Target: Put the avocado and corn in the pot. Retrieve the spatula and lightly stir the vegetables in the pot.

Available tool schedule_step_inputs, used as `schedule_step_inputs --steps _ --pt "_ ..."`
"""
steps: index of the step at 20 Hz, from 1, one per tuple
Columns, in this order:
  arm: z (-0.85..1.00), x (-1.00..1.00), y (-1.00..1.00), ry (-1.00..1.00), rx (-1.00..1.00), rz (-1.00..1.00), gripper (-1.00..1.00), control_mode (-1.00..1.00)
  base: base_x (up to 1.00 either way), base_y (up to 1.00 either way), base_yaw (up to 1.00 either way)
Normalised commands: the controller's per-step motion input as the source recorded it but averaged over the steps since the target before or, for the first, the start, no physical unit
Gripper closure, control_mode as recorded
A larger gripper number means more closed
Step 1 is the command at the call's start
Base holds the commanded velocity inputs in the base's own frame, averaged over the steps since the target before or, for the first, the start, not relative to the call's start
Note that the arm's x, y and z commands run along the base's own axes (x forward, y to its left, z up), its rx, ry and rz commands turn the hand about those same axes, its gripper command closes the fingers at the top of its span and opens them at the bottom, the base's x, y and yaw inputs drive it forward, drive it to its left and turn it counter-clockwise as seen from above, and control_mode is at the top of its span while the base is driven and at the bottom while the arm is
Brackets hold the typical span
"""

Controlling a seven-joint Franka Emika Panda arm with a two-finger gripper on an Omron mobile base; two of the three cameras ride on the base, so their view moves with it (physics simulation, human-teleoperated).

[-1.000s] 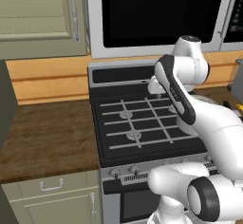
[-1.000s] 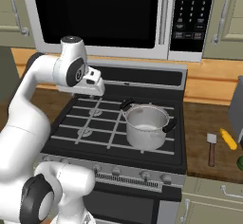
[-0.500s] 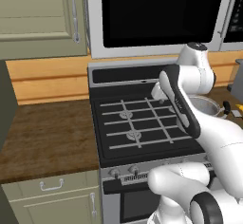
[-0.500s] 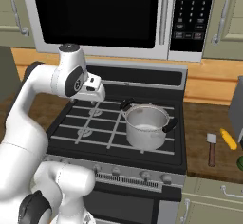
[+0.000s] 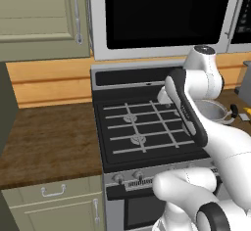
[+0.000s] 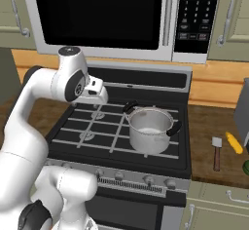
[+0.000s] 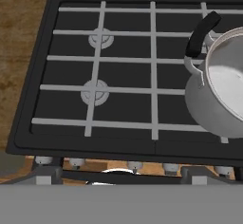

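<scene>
The gripper (image 6: pixel 98 96) hangs over the stove's left burners, its jaw state impossible to tell. The steel pot (image 6: pixel 151 130) sits empty on the right grates. On the counter beyond lie the corn (image 6: pixel 234 143) and spatula (image 6: pixel 217 153). The corn looks rigid, light and smooth, probably best grasped across its middle.

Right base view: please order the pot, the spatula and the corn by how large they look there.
1. pot, clearly largest.
2. spatula.
3. corn; shorter than the spatula but thicker, so these two are close.
</scene>
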Motion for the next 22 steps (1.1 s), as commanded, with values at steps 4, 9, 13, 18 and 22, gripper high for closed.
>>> schedule_step_inputs --steps 4,9,13,18,22 --pt "0.00 0.00 -0.08 0.00 -0.07 0.00 -1.00 -1.00 0.00 0.00 0.00" --pt "0.00 0.00 0.00 0.00 0.00 0.00 -1.00 -1.00 0.00 0.00 0.00" --pt "0.00 0.00 0.00 0.00 0.00 0.00 -1.00 -1.00 0.00 0.00 0.00" --pt "-0.01 -0.05 -0.07 0.01 -0.01 0.00 -1.00 -1.00 0.00 0.00 0.00" --pt "0.00 -0.34 -0.41 0.00 -0.04 0.00 -1.00 -1.00 0.00 0.00 0.00"
